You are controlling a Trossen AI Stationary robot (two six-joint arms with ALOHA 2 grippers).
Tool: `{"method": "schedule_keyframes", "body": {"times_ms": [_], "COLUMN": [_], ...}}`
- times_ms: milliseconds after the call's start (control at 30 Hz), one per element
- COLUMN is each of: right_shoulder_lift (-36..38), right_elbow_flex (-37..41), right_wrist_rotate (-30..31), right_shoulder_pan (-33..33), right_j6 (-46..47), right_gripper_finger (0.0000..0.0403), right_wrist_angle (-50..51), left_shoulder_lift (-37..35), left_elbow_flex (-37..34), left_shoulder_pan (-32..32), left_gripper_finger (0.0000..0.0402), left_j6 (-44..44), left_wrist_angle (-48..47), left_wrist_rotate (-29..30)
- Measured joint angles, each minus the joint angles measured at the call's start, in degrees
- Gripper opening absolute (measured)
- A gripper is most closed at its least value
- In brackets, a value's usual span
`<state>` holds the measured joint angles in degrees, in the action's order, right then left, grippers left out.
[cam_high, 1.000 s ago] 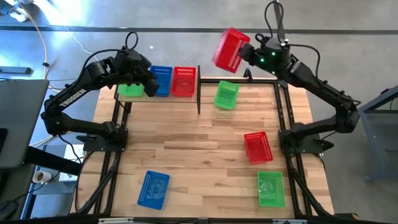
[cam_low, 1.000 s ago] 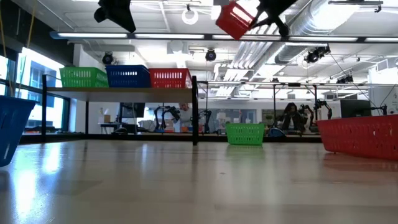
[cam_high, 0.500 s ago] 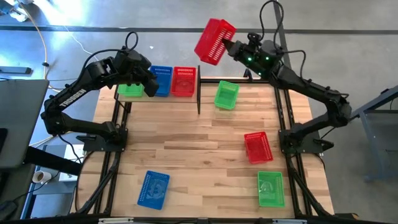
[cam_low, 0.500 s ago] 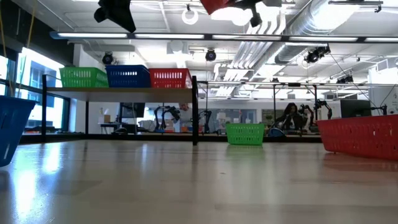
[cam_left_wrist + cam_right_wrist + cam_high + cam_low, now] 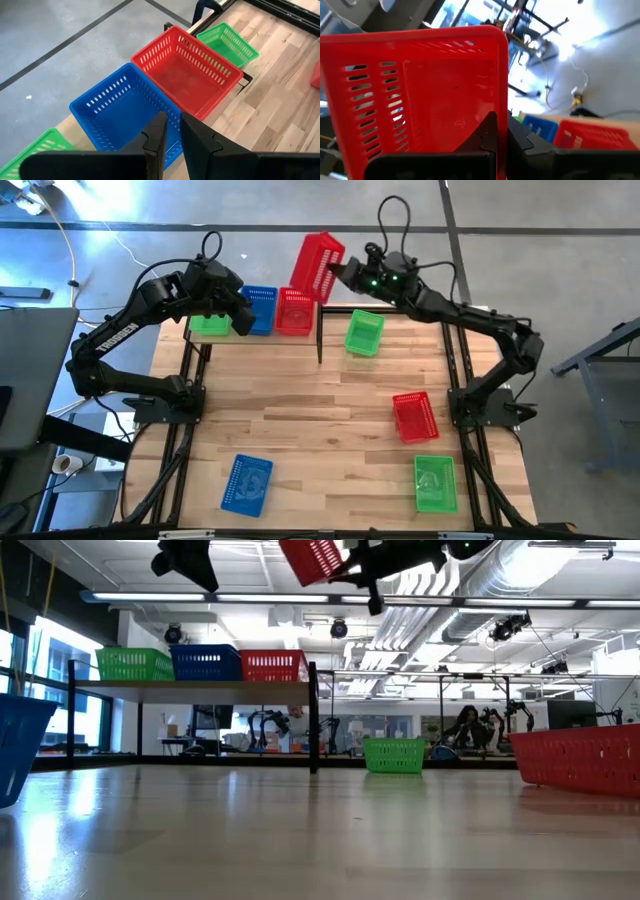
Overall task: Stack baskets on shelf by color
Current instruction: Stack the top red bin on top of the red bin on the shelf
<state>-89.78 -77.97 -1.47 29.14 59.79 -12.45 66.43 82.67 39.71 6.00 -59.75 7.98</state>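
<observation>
Three baskets stand in a row on the shelf (image 5: 200, 686) at the far left: green (image 5: 208, 326), blue (image 5: 262, 308), red (image 5: 296, 310). My left gripper (image 5: 171, 131) hovers above the blue one, its fingers a narrow gap apart with nothing between them. My right gripper (image 5: 338, 272) is shut on another red basket (image 5: 318, 264), held high in the air just beyond the shelf's right end, over the red basket there. A green basket (image 5: 364, 332), a red one (image 5: 415, 417), a green one (image 5: 435, 483) and a blue one (image 5: 246, 484) lie on the table. My right gripper pinches one wall of the red basket at its rim (image 5: 503, 107), with one finger inside and one outside. The fingers reach in level from the table's right side. The basket is lifted clear and tipped on its side, with its open top facing my wrist.
The shelf's black end post (image 5: 320, 340) stands between the shelf and the green basket on the table. Bare wood lies across the table's middle (image 5: 300, 410). Beyond the far edge, in the low view, there are other workbenches and a seated person (image 5: 466, 730).
My right gripper has carried the red basket toward the table's left edge, from beyond the middle of the far edge to above the shelf's right end. It has tipped to point level, and the basket has turned with it.
</observation>
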Motion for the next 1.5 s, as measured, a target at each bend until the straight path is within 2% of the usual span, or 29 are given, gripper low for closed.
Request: {"method": "schedule_keyframes", "body": {"times_ms": [200, 500, 667, 800, 1133, 1500], "right_shoulder_lift": [-1.08, -6.95, -11.26, -14.11, -16.30, -20.55], "right_elbow_flex": [-0.90, -18.10, -27.85, -32.61, -33.73, -33.64], "right_wrist_rotate": [-1.38, -3.17, -3.04, -2.95, -3.28, -6.15], "right_shoulder_pan": [-0.06, 0.16, 0.08, 0.07, -0.46, -2.61], "right_j6": [-1.10, -8.29, -8.83, -7.34, -1.09, 3.29], "right_gripper_finger": [0.0000, 0.0000, 0.0000, 0.0000, 0.0000, 0.0000], "right_wrist_angle": [3.58, 21.08, 34.27, 40.12, 50.98, 50.03], "left_shoulder_lift": [0.00, 0.00, 0.00, 0.00, 0.00, 0.00], "left_elbow_flex": [0.00, 0.00, 0.00, 0.00, 0.00, 0.00], "left_shoulder_pan": [0.01, 0.00, -0.01, 0.01, -0.01, -0.03], "left_gripper_finger": [0.0044, 0.0044, 0.0044, 0.0044, 0.0044, 0.0044], "left_j6": [0.00, 0.00, 0.90, 1.33, 2.82, 4.16], "left_wrist_angle": [0.00, 0.00, -0.02, -0.02, -0.02, -0.09], "left_wrist_rotate": [-0.01, 0.01, 0.07, 0.16, 0.18, -0.03]}}
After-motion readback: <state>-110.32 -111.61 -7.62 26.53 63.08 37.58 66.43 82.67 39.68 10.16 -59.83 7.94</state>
